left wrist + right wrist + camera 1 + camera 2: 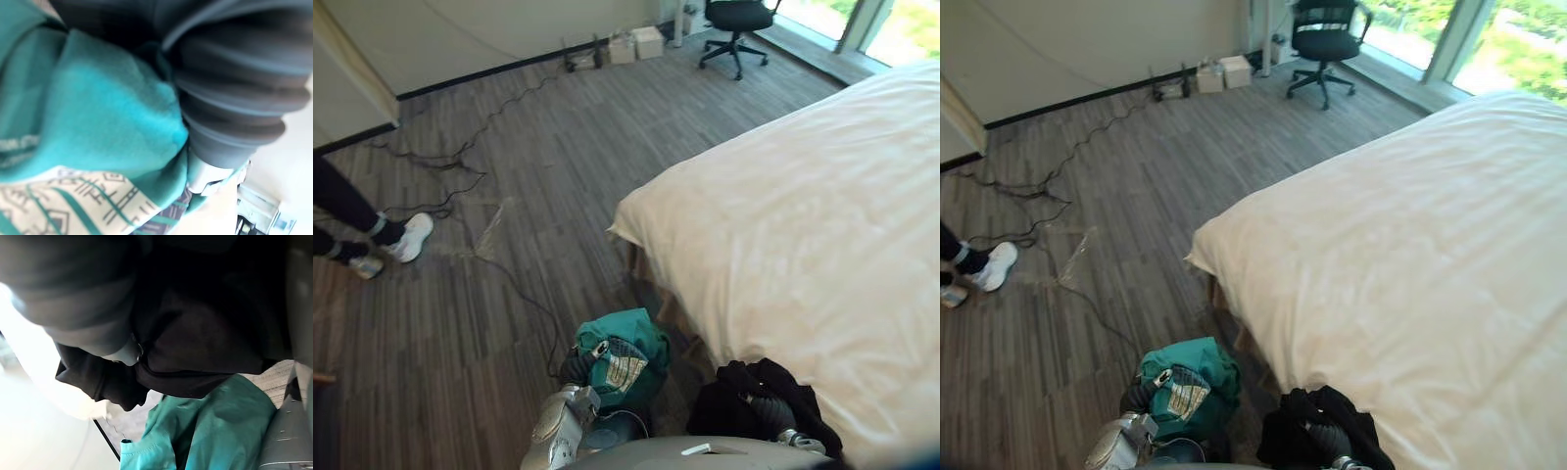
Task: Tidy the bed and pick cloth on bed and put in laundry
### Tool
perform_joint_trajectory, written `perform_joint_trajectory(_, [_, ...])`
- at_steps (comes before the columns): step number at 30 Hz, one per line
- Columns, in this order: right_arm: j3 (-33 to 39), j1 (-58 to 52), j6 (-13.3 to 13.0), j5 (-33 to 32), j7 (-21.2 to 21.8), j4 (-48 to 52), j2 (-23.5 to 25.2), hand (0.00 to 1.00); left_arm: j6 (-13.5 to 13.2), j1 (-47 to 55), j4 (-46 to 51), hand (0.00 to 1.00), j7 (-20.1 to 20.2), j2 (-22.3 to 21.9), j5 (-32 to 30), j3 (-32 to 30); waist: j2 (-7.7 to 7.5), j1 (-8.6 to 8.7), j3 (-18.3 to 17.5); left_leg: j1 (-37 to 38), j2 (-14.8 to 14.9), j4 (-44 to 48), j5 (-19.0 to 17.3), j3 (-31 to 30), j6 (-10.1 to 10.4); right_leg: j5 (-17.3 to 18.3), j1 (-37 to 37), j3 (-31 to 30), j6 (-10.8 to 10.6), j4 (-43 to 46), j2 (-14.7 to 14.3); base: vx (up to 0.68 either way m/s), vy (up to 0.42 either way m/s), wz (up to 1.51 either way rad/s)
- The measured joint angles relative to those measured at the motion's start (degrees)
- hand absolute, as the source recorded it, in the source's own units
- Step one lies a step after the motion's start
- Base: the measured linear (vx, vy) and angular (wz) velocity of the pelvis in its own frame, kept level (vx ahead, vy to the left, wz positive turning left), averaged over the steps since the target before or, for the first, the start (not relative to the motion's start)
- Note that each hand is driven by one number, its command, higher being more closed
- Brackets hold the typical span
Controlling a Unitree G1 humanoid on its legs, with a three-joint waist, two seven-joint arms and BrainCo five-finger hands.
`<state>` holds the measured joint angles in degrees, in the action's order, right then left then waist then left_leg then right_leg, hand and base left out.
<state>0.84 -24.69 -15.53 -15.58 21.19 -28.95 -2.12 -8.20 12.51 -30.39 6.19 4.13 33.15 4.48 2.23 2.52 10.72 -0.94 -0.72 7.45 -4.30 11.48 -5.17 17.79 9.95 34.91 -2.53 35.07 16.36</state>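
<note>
A teal cloth with a pale patterned patch [622, 357] hangs bunched above the floor, just off the bed's near corner. My left hand [579, 367] is shut on it, one dark-tipped finger curled over the fabric; the teal cloth [98, 112] shows close beside the ribbed cover. A black cloth [749, 392] is draped around my right hand [766, 404] at the bed's near edge, and the hand holds that black cloth [195, 338], with the teal cloth [210, 431] past it. The bed [803, 225] lies smooth under a cream cover.
Wood-pattern floor stretches to the left with loose black cables [460, 162] and a clear plastic scrap [492, 227]. A person's legs and white shoes [406, 238] stand at the far left. An office chair [736, 20] and small boxes [636, 44] sit by the far wall.
</note>
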Motion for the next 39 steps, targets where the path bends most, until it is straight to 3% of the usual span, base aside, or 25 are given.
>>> perform_joint_trajectory(2, [-1.47, -0.47, -0.89, -1.14, -0.17, -0.20, -0.17, 1.00, -0.03, -1.05, -1.52, 1.00, 0.21, 1.24, 0.00, 0.81, -0.87, 0.07, -0.35, 1.13, -1.92, -1.91, 1.13, -6.85, 0.20, 2.08, -3.22, -7.60, 0.21, -3.34, -5.74, 0.09, 0.055, 1.73])
perform_joint_trajectory(4, [-2.02, -0.40, -0.92, -2.40, -0.13, -0.38, -0.04, 1.00, -0.03, -0.81, -1.94, 1.00, 0.27, 2.04, 0.06, 1.30, -1.94, -0.35, -0.70, 1.81, -3.11, -2.99, 1.67, -8.90, 0.32, 2.08, -4.88, -9.85, 0.20, -4.64, -5.46, 0.08, 0.028, 1.19])
perform_joint_trajectory(5, [-2.29, -0.05, -0.92, -3.04, -0.02, -1.01, -0.03, 1.00, -0.21, 0.21, -1.92, 1.00, 0.30, 2.61, 0.29, 1.24, -2.93, -0.56, -1.22, 2.50, -3.60, -3.51, 1.18, -8.55, 0.05, 1.33, -5.46, -10.72, -0.90, -7.64, -4.35, 0.09, -0.002, 0.79])
perform_joint_trajectory(8, [-2.76, 0.65, -0.63, -3.40, 0.51, -1.46, -0.09, 1.00, -0.26, 3.44, -1.93, 1.00, 0.28, 3.60, 1.77, 1.06, -3.90, -2.88, -1.85, 3.08, -3.92, -2.79, -0.97, -2.92, 0.68, -4.43, -5.62, -12.72, -1.79, -14.88, -2.21, 0.11, -0.056, -0.03])
perform_joint_trajectory(9, [-2.74, 0.85, -0.32, -3.35, 0.53, -1.52, -0.19, 1.00, -0.26, 3.73, -1.87, 1.00, 0.28, 3.43, 1.81, 1.08, -4.03, -3.12, -2.10, 3.15, -3.81, -2.74, -1.25, -2.47, 0.95, -4.40, -5.44, -13.00, -1.83, -15.66, -2.28, 0.14, -0.113, -0.39])
perform_joint_trajectory(11, [-2.74, 0.93, 0.23, -3.38, 0.55, -1.55, -0.23, 1.00, -0.26, 4.09, -1.64, 1.00, 0.53, 2.85, 1.84, 1.27, -2.70, -2.71, -1.99, 3.10, -3.37, -2.75, -1.31, -1.38, 1.90, -4.41, -5.45, -13.34, -1.82, -16.78, -2.75, 0.10, -0.079, -0.25])
perform_joint_trajectory(13, [-2.68, 0.55, 0.62, -3.46, 0.53, -1.55, -0.21, 1.00, -0.26, 4.52, -1.26, 1.00, 1.50, 2.74, 1.72, 2.18, -2.28, -1.96, -2.35, 3.75, -3.11, -3.11, -0.98, -0.84, 2.02, -4.41, -5.10, -13.65, -1.82, -17.14, -3.08, 0.13, -0.081, -0.09])
perform_joint_trajectory(15, [-2.66, 0.10, 0.98, -4.10, 0.54, -1.54, -0.12, 1.00, -0.25, 4.99, -0.44, 1.00, 2.45, 2.73, 1.69, 2.40, -2.59, -1.92, -2.45, 5.38, -2.78, -3.74, -0.64, 0.45, 2.47, -4.42, -3.56, -13.77, -1.81, -18.04, -3.56, 0.12, -0.062, -0.05])
perform_joint_trajectory(16, [-3.68, 0.67, 2.04, -4.44, 1.09, -1.27, 1.00, 1.00, -0.30, 7.00, 0.84, 1.00, 2.54, 1.15, 1.69, 4.50, -2.62, -0.23, -3.74, 10.73, -2.80, -13.05, 3.97, 1.82, 2.65, -4.96, -1.11, -16.73, -1.59, -24.14, -6.24, 0.00, 0.000, 0.00])
perform_joint_trajectory(24, [-3.86, 0.62, 2.05, -4.47, 0.49, -1.38, 1.02, 1.00, -0.65, 7.62, 0.83, 1.00, 2.21, 1.14, 1.48, 4.79, -2.92, -0.18, -3.50, 9.84, -2.55, -13.12, 3.95, 2.14, 2.70, -5.08, -1.61, -17.14, -1.55, -24.83, -6.79, 0.00, 0.000, -0.02])
perform_joint_trajectory(33, [-5.89, 3.29, 2.16, -3.86, -8.06, -5.58, 1.00, 1.00, -4.01, 8.60, -1.68, 1.00, -1.59, 1.22, -0.07, 6.68, -3.48, -0.51, -3.09, 9.72, -2.12, -12.93, 3.48, 0.60, 3.37, -5.55, 0.38, -16.09, -1.18, -27.49, -8.04, 0.04, -0.036, 0.06])
perform_joint_trajectory(36, [-5.93, 4.74, 2.66, -2.07, -8.90, -6.88, 0.54, 1.00, -4.62, 7.75, -1.45, 1.00, -1.62, 1.74, 0.02, 6.12, -3.53, -0.97, -2.49, 4.41, -1.65, -2.29, -1.44, -1.11, 3.56, -5.53, 0.97, -13.55, -1.19, -27.65, -7.36, 0.06, -0.038, 0.45])
perform_joint_trajectory(38, [-6.04, 6.30, 2.69, -1.28, -8.96, -6.79, -1.83, 1.00, -5.16, 6.17, 0.15, 1.00, -1.59, 1.29, 0.00, 3.93, -2.24, -2.38, 1.22, -4.28, 0.51, 17.84, -6.08, -1.03, 4.78, -4.12, 2.68, -10.93, -1.27, -25.84, -7.50, -0.02, -0.001, 0.53])
perform_joint_trajectory(39, [-6.04, 6.45, 2.72, -1.16, -8.95, -6.79, -2.11, 1.00, -5.21, 6.10, 0.37, 1.00, -1.60, 1.04, -0.05, 3.59, -2.01, -2.40, 1.82, -5.73, 0.89, 20.80, -6.12, -0.97, 4.85, -3.79, 3.07, -10.14, -1.28, -25.52, -7.44, -0.05, 0.024, 0.77])
